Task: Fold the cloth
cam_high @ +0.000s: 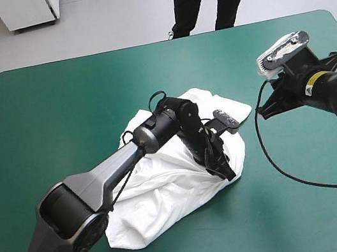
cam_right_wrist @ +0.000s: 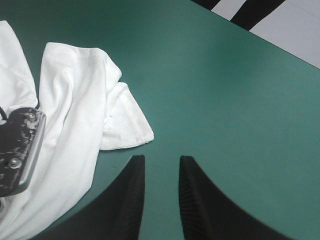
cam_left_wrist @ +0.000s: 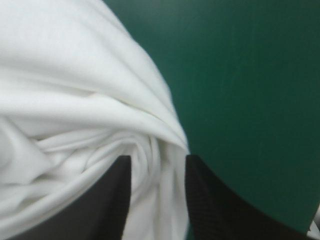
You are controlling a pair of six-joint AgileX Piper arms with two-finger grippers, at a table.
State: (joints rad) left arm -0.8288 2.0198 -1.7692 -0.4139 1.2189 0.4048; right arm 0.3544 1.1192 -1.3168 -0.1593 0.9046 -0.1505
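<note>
2 fingers [cam_left_wrist: 107, 200] of the left gripper [cam_left_wrist: 158, 159] are opening over the crumpled T-shirt [cam_left_wrist: 75, 90].

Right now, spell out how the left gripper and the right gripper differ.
The left gripper is opening over bunched folds of the T-shirt; the right gripper holds nothing, its fingers slightly apart over the teal-green cover. The left gripper is down on the heap's right side; the right gripper is off beside the T-shirt, nearer the cover's right edge. Both have the same black fingers.
</note>
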